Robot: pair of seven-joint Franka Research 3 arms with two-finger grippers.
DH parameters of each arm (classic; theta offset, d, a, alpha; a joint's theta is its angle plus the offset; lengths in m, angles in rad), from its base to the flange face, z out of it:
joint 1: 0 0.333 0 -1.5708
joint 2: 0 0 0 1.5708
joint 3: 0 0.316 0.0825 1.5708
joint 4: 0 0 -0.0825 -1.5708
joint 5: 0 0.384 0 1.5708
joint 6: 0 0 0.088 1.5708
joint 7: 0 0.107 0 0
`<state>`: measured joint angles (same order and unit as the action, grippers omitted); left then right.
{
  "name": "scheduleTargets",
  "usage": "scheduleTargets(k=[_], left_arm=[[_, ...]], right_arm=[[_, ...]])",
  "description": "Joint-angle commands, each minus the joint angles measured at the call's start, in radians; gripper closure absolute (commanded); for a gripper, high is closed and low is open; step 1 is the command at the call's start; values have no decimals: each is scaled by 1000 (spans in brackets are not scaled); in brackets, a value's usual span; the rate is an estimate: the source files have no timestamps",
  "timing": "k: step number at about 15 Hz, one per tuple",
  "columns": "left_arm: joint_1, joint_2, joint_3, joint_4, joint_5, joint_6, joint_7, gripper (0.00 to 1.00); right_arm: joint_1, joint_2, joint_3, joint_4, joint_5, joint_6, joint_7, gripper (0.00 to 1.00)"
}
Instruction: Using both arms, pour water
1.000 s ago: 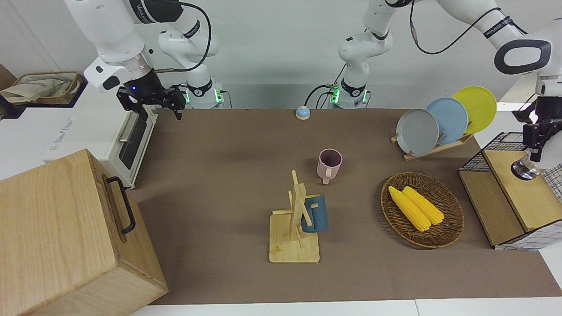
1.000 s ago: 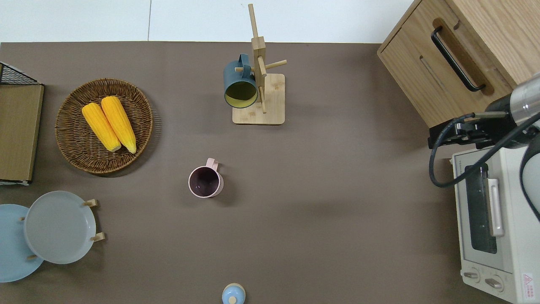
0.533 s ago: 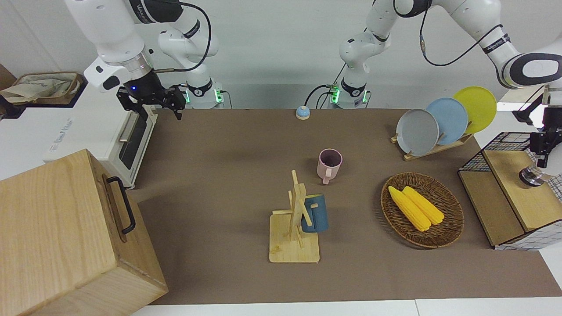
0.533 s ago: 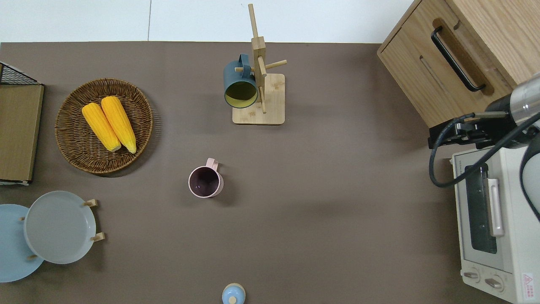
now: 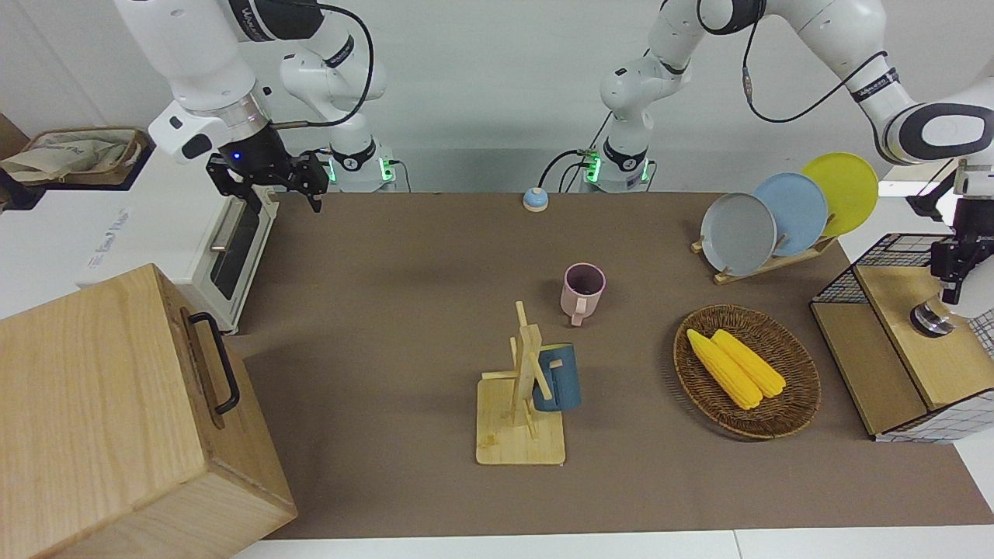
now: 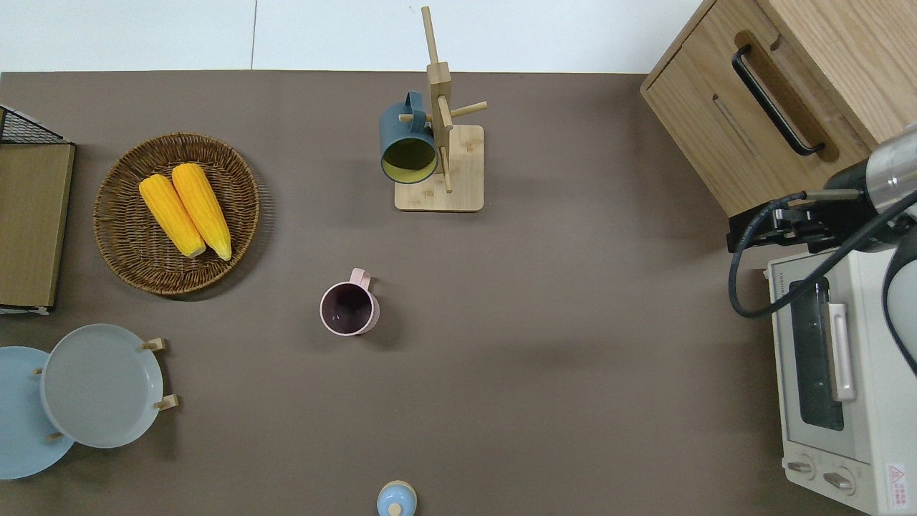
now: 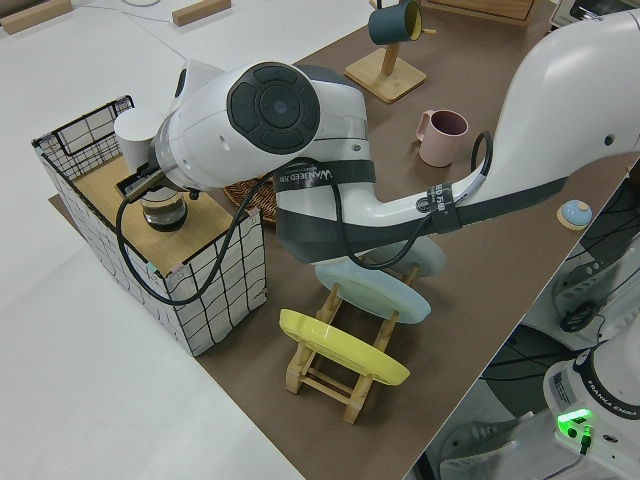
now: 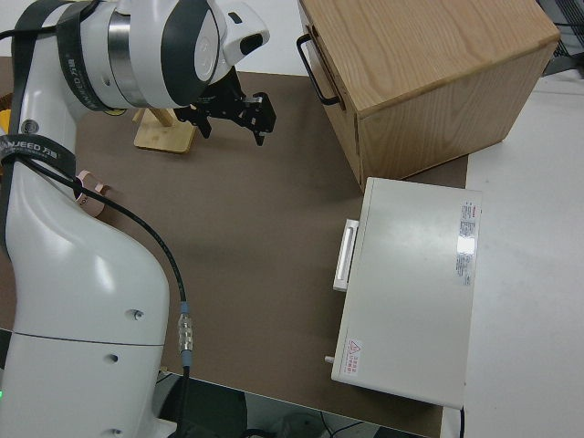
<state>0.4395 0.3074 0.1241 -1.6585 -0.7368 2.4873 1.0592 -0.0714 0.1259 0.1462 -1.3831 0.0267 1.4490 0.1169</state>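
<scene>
Setting down the pouring vessel looks like the step in hand. In the front view the left gripper (image 5: 949, 291) hangs directly above a small round silver-rimmed vessel (image 5: 932, 320). That vessel stands on the wooden shelf (image 5: 901, 365) of a wire rack (image 5: 885, 252) at the left arm's end of the table. The gripper appears to have a hold on it. The right gripper (image 5: 276, 198) is parked, its jaws spread wide and empty. No water shows anywhere, neither as a stream nor in the pink mug (image 5: 582, 289), which stands upright near mid-table, well apart from the rack.

The overhead view leaves the left gripper and the rack's vessel outside its edge. It does show the pink mug's mouth facing up, with bare cloth around it. The blue mug (image 6: 408, 147) hangs on its wooden tree (image 6: 440, 107), farther from the robots.

In the left side view the gripper's dark fingers show at the vessel, and the vessel sits close to the shelf's edge.

In the right side view the right gripper gapes wide, with nothing between its jaws.

To do this well, I would set the vessel down flat and let go of it. It should then stay standing on the shelf as the gripper opens and draws away, to avoid spilling.
</scene>
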Motion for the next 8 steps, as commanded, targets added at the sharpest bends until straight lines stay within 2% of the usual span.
scheduleTargets(k=[1, 4, 5, 6, 8], left_arm=[[15, 9, -6, 40, -32, -15, 34, 819], [13, 10, -6, 40, -32, -15, 34, 433], [15, 10, -6, 40, -32, -13, 34, 65], [15, 10, -8, 40, -42, -13, 33, 1], [15, 10, -6, 40, -58, -13, 25, 0]], right_arm=[[-15, -17, 7, -16, 10, -1, -16, 15], [-16, -17, 7, -16, 10, 1, -16, 15], [-16, -17, 7, -16, 10, -1, -16, 15], [-16, -17, 7, -14, 10, 1, -16, 15], [-16, -17, 7, -14, 10, 1, -16, 15]])
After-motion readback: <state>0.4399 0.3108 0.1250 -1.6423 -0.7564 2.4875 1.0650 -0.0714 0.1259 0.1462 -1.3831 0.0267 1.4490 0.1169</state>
